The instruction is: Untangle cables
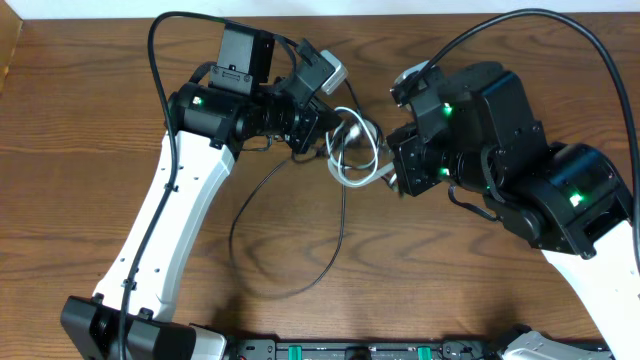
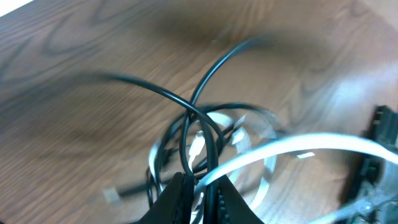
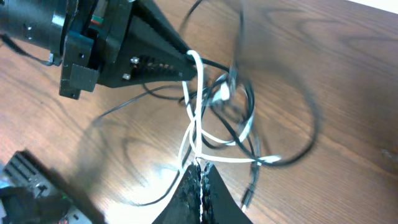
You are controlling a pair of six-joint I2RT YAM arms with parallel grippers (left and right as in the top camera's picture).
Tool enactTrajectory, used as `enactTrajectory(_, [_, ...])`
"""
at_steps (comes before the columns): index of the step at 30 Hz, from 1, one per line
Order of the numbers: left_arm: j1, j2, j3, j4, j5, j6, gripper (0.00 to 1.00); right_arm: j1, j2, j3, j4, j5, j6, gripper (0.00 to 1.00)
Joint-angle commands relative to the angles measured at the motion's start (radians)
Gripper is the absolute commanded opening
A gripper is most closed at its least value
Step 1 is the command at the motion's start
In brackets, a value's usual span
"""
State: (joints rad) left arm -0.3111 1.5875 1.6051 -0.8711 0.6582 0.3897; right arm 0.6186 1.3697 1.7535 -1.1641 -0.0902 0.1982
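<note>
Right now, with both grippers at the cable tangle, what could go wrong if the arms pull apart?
1. The left gripper and the right gripper are both shut on the white cable; pulling apart may tighten the tangle instead of loosening it.
2. The black cables loop through the white coils, so the whole bundle may lift and drag together.

R gripper [image 3: 200,177] pinched on the white cable [image 3: 194,118] at its tips. Cable runs straight ahead to L gripper [image 3: 189,62], also clamped on it. Black cables [image 3: 250,102] loop ahead-right, blurred, over wood table [image 3: 348,74].
</note>
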Motion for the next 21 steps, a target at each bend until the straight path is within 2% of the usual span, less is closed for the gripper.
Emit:
enactTrajectory(1, [0.007,-0.008,0.014,0.002,-0.065,-0.024,0.13,0.004,-0.015,0.024,0.004,0.047,0.014,0.01])
enactTrajectory(11, [0.006,-0.009,0.014,0.004,-0.064,-0.036,0.13,-0.005,0.012,0.023,-0.037,0.123,0.019,0.01])
enactTrajectory(17, [0.007,-0.009,0.014,0.004,-0.065,-0.036,0.15,-0.056,0.117,0.013,-0.079,0.157,0.041,0.03])
enactTrajectory(18, [0.007,-0.009,0.014,0.004,-0.065,-0.036,0.16,-0.063,0.142,0.013,-0.087,0.156,0.041,0.09])
enactTrajectory(20, [0.007,-0.009,0.014,0.004,-0.065,-0.036,0.17,-0.071,0.198,0.013,-0.095,0.156,0.04,0.37])
enactTrajectory(21, [0.007,-0.009,0.014,0.004,-0.065,-0.036,0.22,-0.075,0.226,0.013,-0.094,0.155,0.041,0.48])
